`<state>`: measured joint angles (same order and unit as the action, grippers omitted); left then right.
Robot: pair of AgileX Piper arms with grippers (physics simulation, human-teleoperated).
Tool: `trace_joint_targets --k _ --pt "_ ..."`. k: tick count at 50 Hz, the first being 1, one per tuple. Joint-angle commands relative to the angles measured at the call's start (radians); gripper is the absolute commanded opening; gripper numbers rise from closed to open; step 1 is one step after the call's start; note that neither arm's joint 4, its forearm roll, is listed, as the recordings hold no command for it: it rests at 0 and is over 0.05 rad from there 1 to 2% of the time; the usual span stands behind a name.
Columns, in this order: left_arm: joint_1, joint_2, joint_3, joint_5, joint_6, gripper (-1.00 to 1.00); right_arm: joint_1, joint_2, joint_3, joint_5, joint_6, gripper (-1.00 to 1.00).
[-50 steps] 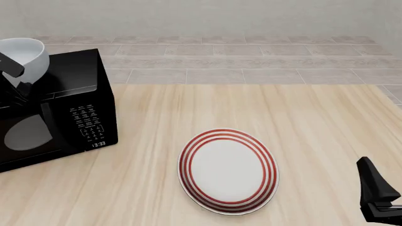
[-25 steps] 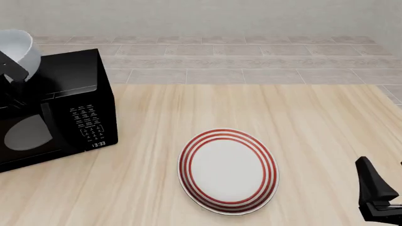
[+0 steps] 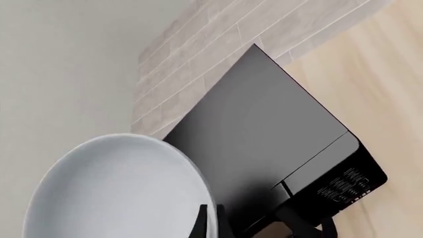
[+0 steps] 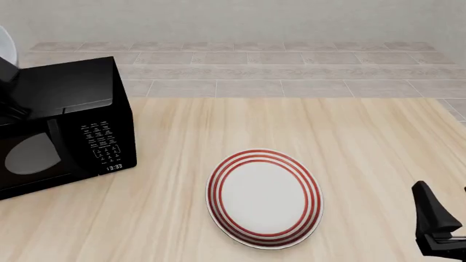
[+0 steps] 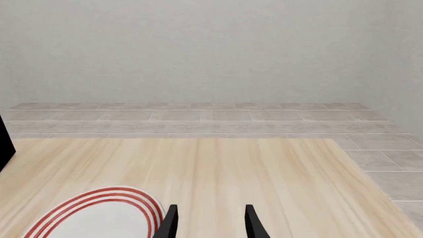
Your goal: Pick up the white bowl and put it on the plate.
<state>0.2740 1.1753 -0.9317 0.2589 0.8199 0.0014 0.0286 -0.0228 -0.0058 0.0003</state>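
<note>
one white bowl (image 3: 119, 191), one plate (image 4: 264, 197), one microwave (image 4: 65, 123), two arms, on one wooden table (image 4: 350, 142).

bowl: held up in the air over the microwave's far left part, well apart from the plate. in the front view almost wholly cut off, only a white sliver (image 4: 6, 46) at the left edge. in the left wrist view large and close, glossy, smooth, deep and round, lower part cropped by the frame. rim pinched by the left gripper (image 3: 208, 223): one thin dark finger (image 3: 201, 223) inside the rim, another dark part just outside it, closed on the bowl's wall. fingers mostly cut off at the frame's edge, so hard to make out in full.

plate: flat on the table near its front middle, round, white centre, three red rings at the rim. only a part visible in the right wrist view (image 5: 99, 215).

microwave: black, boxy, glossy, at the table's left, partly cut by the front view's left edge; keypad with small white marks and a lit clock on its right front; oval pale reflection on the door.

right gripper (image 5: 208, 220): low near the table's front right, well to the right of the plate, two dark fingers apart with bare wood between them, holding nothing. mostly cropped in the front view (image 4: 440, 226).

beyond the table, grey tiled floor and plain pale wall.
</note>
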Motion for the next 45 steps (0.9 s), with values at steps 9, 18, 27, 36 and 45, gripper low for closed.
trace_joint_targets --k 9,18,27,36,45 --pt "-0.109 -0.169 -0.050 0.181 -0.080 -1.00 0.000 0.010 0.010 -0.019 -0.001 1.00" --pt "-0.172 -0.228 -0.085 0.264 -0.123 -1.00 0.000 0.003 0.006 -0.009 -0.001 1.00" --pt "-0.286 -0.289 -0.144 0.363 -0.224 -1.00 0.000 -0.001 0.008 -0.007 -0.001 1.00" --pt "-0.369 -0.303 -0.220 0.417 -0.305 -1.00 0.000 0.000 0.008 -0.007 -0.001 1.00" --pt "-0.457 -0.330 -0.210 0.432 -0.363 -1.00 0.000 0.000 0.008 -0.007 -0.001 1.00"
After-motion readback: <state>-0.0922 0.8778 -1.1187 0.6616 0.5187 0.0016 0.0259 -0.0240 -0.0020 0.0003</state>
